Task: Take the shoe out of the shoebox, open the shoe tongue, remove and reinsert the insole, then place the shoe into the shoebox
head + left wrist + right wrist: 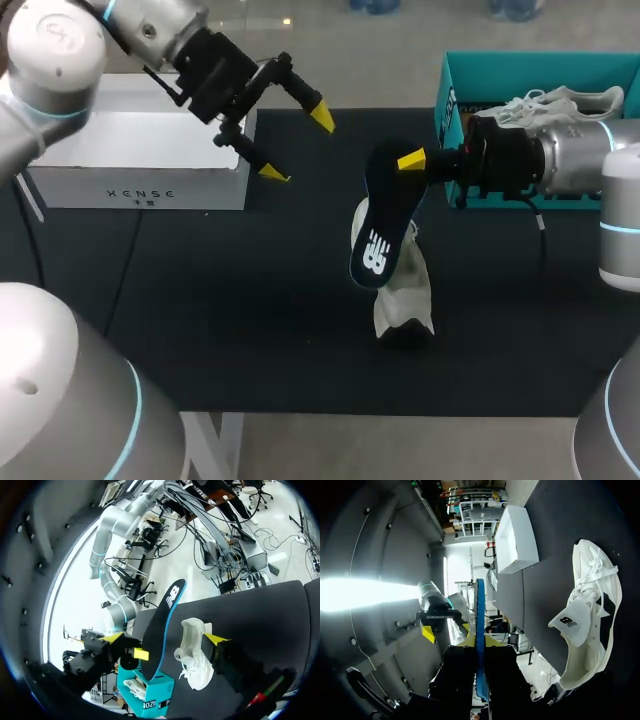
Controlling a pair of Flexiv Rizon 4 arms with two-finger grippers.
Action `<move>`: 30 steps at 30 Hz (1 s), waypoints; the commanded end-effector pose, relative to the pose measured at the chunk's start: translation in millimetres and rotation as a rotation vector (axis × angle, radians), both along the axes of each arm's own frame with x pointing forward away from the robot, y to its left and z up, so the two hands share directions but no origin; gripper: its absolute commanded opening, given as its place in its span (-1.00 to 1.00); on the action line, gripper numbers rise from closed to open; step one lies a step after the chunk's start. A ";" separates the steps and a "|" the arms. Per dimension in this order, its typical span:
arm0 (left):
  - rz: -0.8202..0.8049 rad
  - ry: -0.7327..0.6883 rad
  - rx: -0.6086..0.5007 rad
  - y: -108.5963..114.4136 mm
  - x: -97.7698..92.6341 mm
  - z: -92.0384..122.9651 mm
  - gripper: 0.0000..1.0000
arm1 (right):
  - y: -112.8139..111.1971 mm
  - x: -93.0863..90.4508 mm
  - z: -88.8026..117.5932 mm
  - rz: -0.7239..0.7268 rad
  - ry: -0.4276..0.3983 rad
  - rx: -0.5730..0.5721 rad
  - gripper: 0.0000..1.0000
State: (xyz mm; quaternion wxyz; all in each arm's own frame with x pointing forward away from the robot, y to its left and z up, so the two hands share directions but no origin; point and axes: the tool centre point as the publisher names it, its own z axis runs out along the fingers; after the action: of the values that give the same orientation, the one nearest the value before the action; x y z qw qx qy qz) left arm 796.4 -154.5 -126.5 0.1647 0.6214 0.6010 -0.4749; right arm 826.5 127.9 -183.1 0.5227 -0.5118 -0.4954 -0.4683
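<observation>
My right gripper [412, 160] holds a dark insole [383, 230] by one end, and the insole hangs over the middle of the mat. In the right wrist view it stands edge-on [480, 615] between the shut fingers [492, 641]. Under it a white shoe [405, 298] lies on the mat, its tongue [572, 625] folded out. My left gripper [297, 145] hovers open to the left of the insole, apart from it. The left wrist view has the insole [162, 630] and the shoe [195, 655] ahead of the spread fingertips [216, 639].
A teal shoebox [455, 90] stands at the back right, close behind my right gripper, with a second white shoe [565, 102] inside. A white box [140, 150] sits at the back left beneath my left arm. A black mat [230, 320] covers the table.
</observation>
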 end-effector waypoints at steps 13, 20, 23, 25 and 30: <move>0.121 -0.070 -0.318 2.3 9.2 -4.1 1.00 | 0.1 -1.2 0.2 -0.003 0.000 -0.002 -1.00; 0.181 -0.142 -0.429 11.9 -2.9 -21.9 1.00 | 0.1 -1.2 0.2 -0.003 0.000 -0.002 -1.00; 0.203 -0.175 -0.450 9.1 -8.4 -31.5 1.00 | 0.1 -1.2 0.2 -0.003 0.000 -0.002 -1.00; 0.210 -0.189 -0.466 4.4 -11.4 -36.0 1.00 | 0.1 -1.2 0.2 -0.003 0.000 -0.002 -1.00; 0.181 -0.209 -0.471 -19.1 -18.7 -44.1 1.00 | 0.1 -1.2 0.2 -0.003 0.000 -0.002 -1.00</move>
State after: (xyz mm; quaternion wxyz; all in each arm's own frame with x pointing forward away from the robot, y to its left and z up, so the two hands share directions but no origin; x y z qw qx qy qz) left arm 781.5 -158.3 -165.9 0.3900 0.5683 0.4995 -0.5248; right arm 826.6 127.8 -183.2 0.5227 -0.5119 -0.4954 -0.4683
